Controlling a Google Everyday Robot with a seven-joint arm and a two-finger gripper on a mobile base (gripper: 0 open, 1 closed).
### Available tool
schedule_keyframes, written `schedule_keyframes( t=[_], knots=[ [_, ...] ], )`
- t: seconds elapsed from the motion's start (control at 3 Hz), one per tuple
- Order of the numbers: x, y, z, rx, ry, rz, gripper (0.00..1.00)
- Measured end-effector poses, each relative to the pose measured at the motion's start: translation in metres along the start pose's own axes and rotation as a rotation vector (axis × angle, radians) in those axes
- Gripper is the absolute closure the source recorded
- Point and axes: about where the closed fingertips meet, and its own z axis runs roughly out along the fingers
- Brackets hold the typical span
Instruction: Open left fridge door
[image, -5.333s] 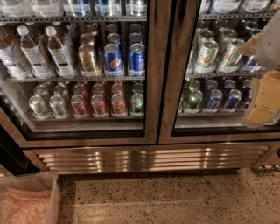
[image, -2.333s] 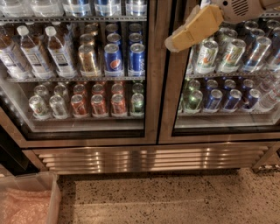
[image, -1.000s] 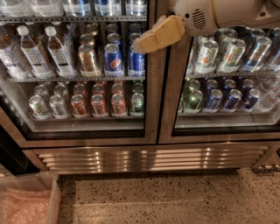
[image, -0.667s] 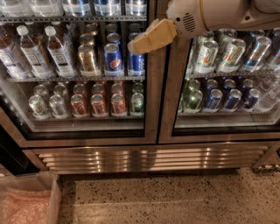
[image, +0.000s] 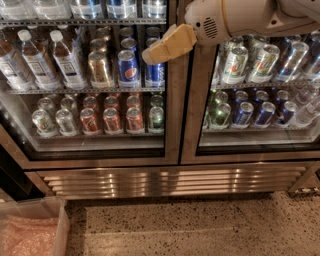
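The left fridge door (image: 171, 125) is a glass pane in a brushed steel frame, shut flush beside its twin. Water bottles (image: 35, 57) and Pepsi cans (image: 129, 70) show through it. My gripper (image: 150, 56), with tan fingers, reaches in from the upper right on a white arm (image: 235, 17). It sits in front of the left door's glass, just left of the door's right steel stile, at the height of the Pepsi shelf. The right door (image: 192, 125) shows green-and-white cans (image: 234, 62).
A steel vent grille (image: 170, 181) runs below both doors. A clear plastic bin (image: 32, 231) with pinkish contents stands on the speckled floor (image: 200, 225) at the lower left. A dark gap lies left of the fridge.
The arm has swung left across the right door over the centre stiles. The gripper now sits in front of the left door's glass. Both doors stay shut.
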Motion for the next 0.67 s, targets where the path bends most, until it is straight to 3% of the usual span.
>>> schedule_keyframes(
  t=[0.67],
  knots=[
    [0.0, 0.0, 0.0, 0.0, 0.0, 0.0, 0.42]
  ],
)
